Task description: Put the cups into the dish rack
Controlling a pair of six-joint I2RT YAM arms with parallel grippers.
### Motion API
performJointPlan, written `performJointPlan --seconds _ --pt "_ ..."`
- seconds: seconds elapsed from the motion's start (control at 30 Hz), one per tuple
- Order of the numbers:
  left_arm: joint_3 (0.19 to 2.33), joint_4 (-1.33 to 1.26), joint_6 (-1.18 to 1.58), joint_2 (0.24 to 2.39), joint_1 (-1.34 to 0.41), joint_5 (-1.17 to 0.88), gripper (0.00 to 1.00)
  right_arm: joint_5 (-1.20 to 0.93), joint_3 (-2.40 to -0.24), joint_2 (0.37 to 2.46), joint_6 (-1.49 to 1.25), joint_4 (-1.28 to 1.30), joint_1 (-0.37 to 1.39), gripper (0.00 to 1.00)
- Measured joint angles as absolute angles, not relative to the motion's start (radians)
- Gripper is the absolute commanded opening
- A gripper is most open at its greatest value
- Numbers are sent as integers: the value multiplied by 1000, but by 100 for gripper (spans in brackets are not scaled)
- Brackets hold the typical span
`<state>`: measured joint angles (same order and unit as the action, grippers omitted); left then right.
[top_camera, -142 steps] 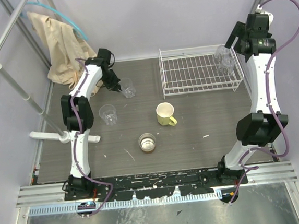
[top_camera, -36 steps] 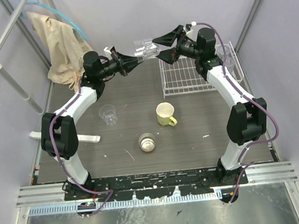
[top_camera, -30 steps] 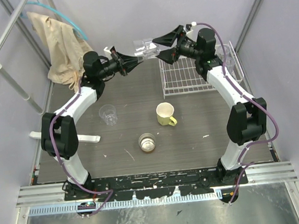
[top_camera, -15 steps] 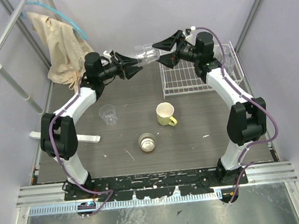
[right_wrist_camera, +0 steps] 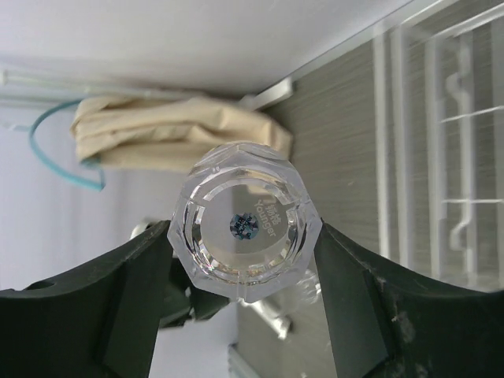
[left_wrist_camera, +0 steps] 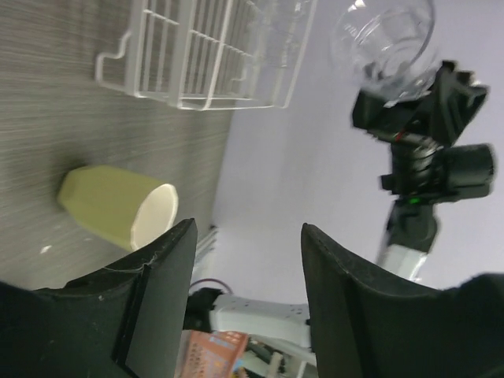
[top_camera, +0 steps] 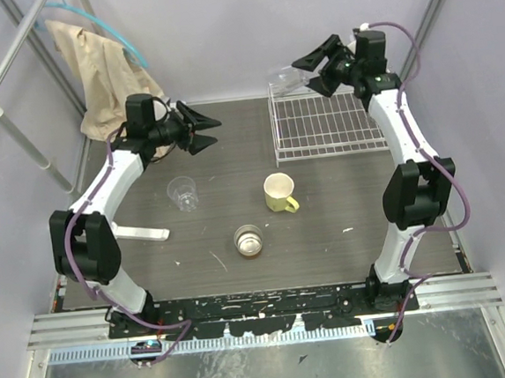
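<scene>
My right gripper is shut on a clear faceted tumbler, held in the air by the back left corner of the white wire dish rack. The right wrist view shows that tumbler base-on, pinched between both fingers. My left gripper hangs open and empty above the table left of the rack; its wrist view looks out at the held tumbler. On the table stand another clear tumbler, the pale yellow mug and the metallic-brown cup.
A beige cloth hangs from a slanted white pole at the back left, with the pole's white foot on the table. Purple walls close in the back and right sides.
The left gripper opened, let go of the tumbler and drew back to the left. The right gripper, keeping the tumbler, swung right and back toward the rack's corner.
</scene>
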<state>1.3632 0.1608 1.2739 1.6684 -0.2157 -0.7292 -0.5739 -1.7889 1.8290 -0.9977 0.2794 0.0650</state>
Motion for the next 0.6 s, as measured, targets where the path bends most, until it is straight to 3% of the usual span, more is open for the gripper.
performJointPlan --seconds 0.43,0.6 --pt "1418 422 1029 1662 -216 -643 63 -307 -2304 2098 -672 644 -70 18" --pt "1490 445 998 1694 -216 -621 63 -186 -2376 2130 -551 731 -74 18"
